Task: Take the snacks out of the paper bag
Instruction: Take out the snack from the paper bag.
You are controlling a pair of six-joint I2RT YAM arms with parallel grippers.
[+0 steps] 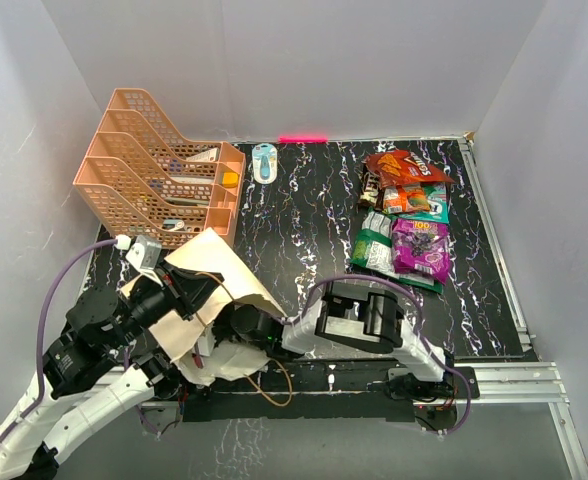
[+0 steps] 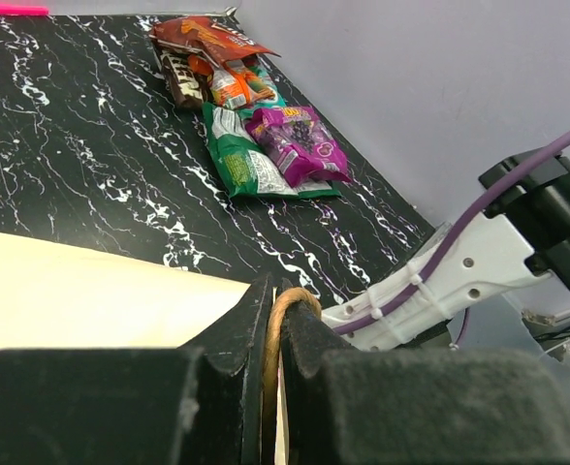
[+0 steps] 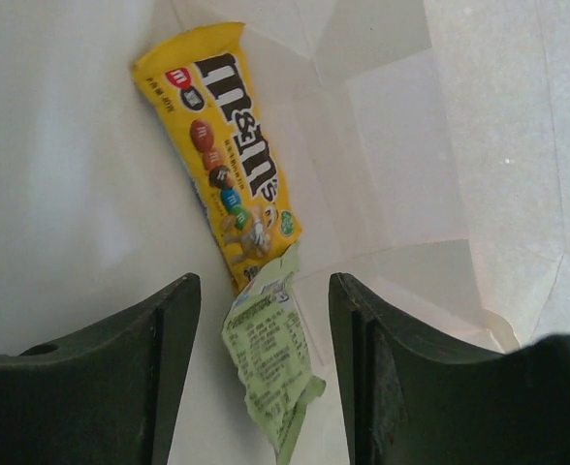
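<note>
The beige paper bag (image 1: 214, 262) lies at the near left, its mouth toward the right arm. My left gripper (image 1: 194, 293) is shut on its brown cord handle (image 2: 276, 318), with the bag's paper (image 2: 91, 291) beside it. My right gripper (image 3: 263, 291) is open inside the bag and hidden by it in the top view. A pale green packet (image 3: 270, 363) lies between its fingers, untouched. A yellow M&M's packet (image 3: 229, 145) lies just beyond it. Outside the bag lie an orange-red chip bag (image 1: 406, 168), a purple pouch (image 1: 421, 248) and a green packet (image 1: 377, 243).
A peach tiered tray rack (image 1: 159, 180) stands at the back left, close behind the bag. A small blue-and-white object (image 1: 265, 162) lies near the back wall. White walls close in three sides. A metal rail (image 1: 494, 250) runs along the right edge.
</note>
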